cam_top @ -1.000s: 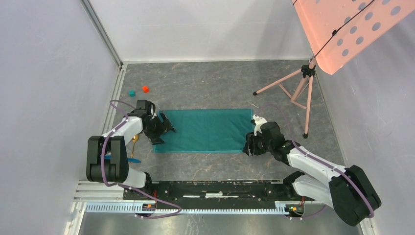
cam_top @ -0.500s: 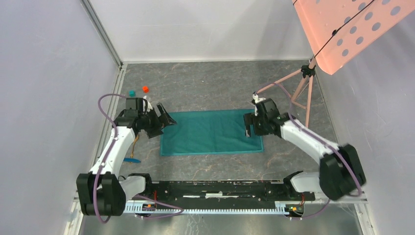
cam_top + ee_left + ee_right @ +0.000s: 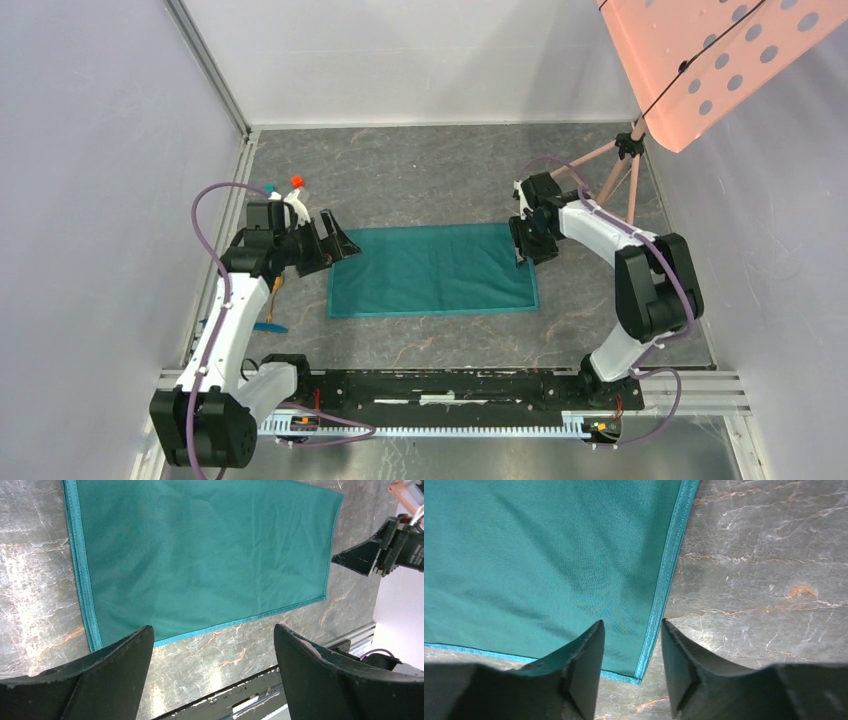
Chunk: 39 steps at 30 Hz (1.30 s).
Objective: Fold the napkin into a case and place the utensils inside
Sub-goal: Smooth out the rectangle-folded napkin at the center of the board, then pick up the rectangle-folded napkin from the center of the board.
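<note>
Item 1, table [image 3: 430, 170]: grey marbled top bearing everything listed. Item 2, napkin [image 3: 430, 270]: teal cloth lying flat as 1 wide rectangle at the centre, between the 2 arms, not yet folded narrow. It is judged light, limp and apt to slide on the smooth top, so it is best pinched at the stitched hem, 1 corner per arm. Item 3, left gripper [image 3: 212, 630]: jaws spread wide, empty, hanging just off the napkin's left end. Its wrist view alone shows the cloth's full length with the opposite fingers beyond. Item 4, right gripper [image 3: 631, 625]: jaws part-way apart, nothing pinched, poised over the right hem close to a corner. Its wrist view alone shows the hem stitching up close. Item 5, gold spoon [image 3: 275, 290] and blue utensil [image 3: 268, 326]: both lie left of the napkin beside the left arm, seen only from overhead. Item 6, red cube [image 3: 297, 181] and teal cube [image 3: 268, 187]: far left, overhead view only.
</note>
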Tool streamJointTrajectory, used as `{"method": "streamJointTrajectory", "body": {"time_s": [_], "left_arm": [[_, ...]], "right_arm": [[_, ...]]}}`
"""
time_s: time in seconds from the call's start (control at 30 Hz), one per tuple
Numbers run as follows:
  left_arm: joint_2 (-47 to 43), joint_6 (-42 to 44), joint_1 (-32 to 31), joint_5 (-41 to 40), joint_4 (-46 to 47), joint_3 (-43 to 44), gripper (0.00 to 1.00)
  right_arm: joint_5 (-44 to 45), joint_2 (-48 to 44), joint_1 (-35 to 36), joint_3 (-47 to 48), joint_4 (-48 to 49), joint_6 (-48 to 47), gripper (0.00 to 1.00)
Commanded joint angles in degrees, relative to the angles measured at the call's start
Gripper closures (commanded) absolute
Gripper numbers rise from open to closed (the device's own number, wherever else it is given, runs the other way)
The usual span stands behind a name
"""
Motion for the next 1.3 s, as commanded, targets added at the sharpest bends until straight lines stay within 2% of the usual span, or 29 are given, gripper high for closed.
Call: {"method": "streamJointTrajectory", "body": {"time_s": [0.0,0.2,0.77,0.87,0.97,1.0,1.03,1.17,1.27], "left_arm": [[-2.30,3.05,-0.23,2.46,2.28,-0.83,0.04],[-3.40,2.99,-1.87,2.54,3.08,-1.43,0.05],[-4.17,3.05,-3.03,2.27,3.04,-1.39,0.05],[-4.22,3.13,-2.97,1.98,2.81,-1.28,0.05],[-4.62,3.14,-2.96,1.71,2.77,-1.29,0.04],[-4.56,3.14,-2.97,1.54,2.78,-1.30,0.04],[-4.48,3.14,-2.98,1.45,2.84,-1.29,0.04],[-4.45,2.97,-3.00,1.20,2.78,-1.38,0.04],[-4.80,2.74,-2.98,0.79,3.10,-1.63,0.04]], "right_arm": [[0.67,4.43,-0.05,3.35,-4.13,-0.87,0.51],[0.90,5.30,-0.10,4.38,-3.84,-1.40,0.46],[1.95,11.80,-0.16,3.08,0.80,-3.49,0.48],[2.30,12.31,-0.17,0.12,3.26,-3.60,0.60],[4.52,12.19,-0.05,-1.23,4.58,-3.69,0.81],[5.22,12.19,-0.05,-1.25,4.76,-4.01,0.93],[5.99,12.32,-0.10,-1.28,4.90,-4.44,1.00],[6.94,9.84,-0.05,-1.51,4.84,-7.10,1.00],[14.93,7.01,-0.09,-1.12,2.21,-7.33,1.00]]}}
